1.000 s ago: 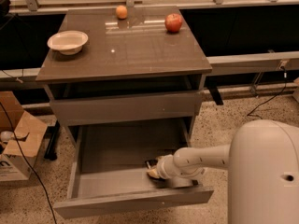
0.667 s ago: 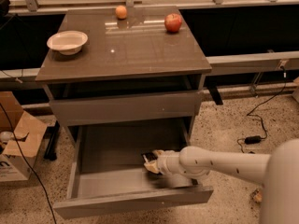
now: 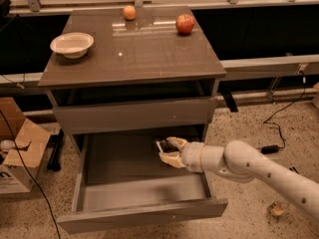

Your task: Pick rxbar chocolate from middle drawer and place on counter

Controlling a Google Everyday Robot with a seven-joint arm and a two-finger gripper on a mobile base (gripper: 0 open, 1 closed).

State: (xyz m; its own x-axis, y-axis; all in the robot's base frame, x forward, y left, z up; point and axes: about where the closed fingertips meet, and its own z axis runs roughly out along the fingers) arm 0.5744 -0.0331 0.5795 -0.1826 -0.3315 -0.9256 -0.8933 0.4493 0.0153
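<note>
The middle drawer (image 3: 130, 216) is pulled open at the bottom of the cabinet, and its grey floor shows. My gripper (image 3: 168, 150) is inside it toward the back right, above the floor. Its cream fingers (image 3: 172, 159) are shut on the rxbar chocolate (image 3: 163, 146), a small dark bar with a pale end that sticks out to the left. My white arm (image 3: 249, 166) reaches in from the right. The counter (image 3: 134, 56) is the glossy brown-grey top above.
On the counter stand a white bowl (image 3: 72, 44) at the left, an orange (image 3: 129, 12) at the back and a red apple (image 3: 185, 23) at the back right. A shut grey drawer front (image 3: 132, 115) sits above the open one. A cardboard box (image 3: 20, 156) and cables (image 3: 271, 147) are on the floor.
My gripper has risen from the drawer floor near the front right and moved toward the back, with the dark bar now held between its fingers.
</note>
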